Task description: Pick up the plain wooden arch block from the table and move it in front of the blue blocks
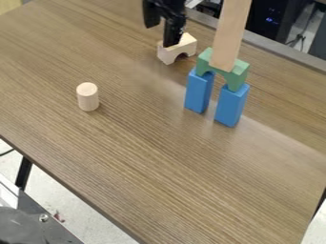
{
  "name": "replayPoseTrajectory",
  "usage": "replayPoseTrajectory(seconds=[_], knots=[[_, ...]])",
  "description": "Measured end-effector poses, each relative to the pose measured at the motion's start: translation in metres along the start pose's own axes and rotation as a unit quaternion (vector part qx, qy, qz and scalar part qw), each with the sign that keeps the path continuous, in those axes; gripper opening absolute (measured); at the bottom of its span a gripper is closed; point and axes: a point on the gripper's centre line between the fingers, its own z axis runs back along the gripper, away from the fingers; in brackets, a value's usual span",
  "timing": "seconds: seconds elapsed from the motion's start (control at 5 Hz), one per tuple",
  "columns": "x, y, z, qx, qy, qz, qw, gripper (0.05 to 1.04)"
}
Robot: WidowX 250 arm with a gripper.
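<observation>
**Contact and Toppling Hazards Around the Block Tower**

The gripper [159, 36] is at the far side of the table [127, 167], left of the tower. Its fingers are apart, with no block visible between them. The pale arch [183, 46] lies just beside the nearer finger, which overlaps its upper edge in the view; whether the two touch cannot be determined.

The tower stands to the right of the pale arch. Two separate blue blocks [198, 91] [231, 106] stand on end, the green arch [237, 74] spans their tops, and the plank [230, 33] rises from the green arch.

Likely faults and causes:

1. Pale arch displaced. Lowering the gripper out of line could press a finger onto the top edge, tipping the arch or pushing it aside.
2. Plank knocked over. It is tall on a narrow end, so a light sideways touch from the gripper or arm could topple it.
3. Tower collapse. The blue blocks appear to be linked only by the green arch; a bump to either could remove its support and drop the plank.
4. Cylinder set rolling. The cylinder [88, 97] stands upright at the left, well apart from the tower. A falling plank could reach it and tip it onto its round side.
</observation>
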Motion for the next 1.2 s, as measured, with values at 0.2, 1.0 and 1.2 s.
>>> replayPoseTrajectory(seconds=[0.2, 1.0, 1.2], knots=[[0.014, 0.001, -0.01, -0.008, 0.008, -0.005, 0.9999, 0.999], [0.014, 0.001, -0.046, -0.015, 0.042, -0.007, 0.999, 0.948], [0.022, 0.004, -0.05, -0.017, 0.036, 0.0, 0.9992, 0.666]])
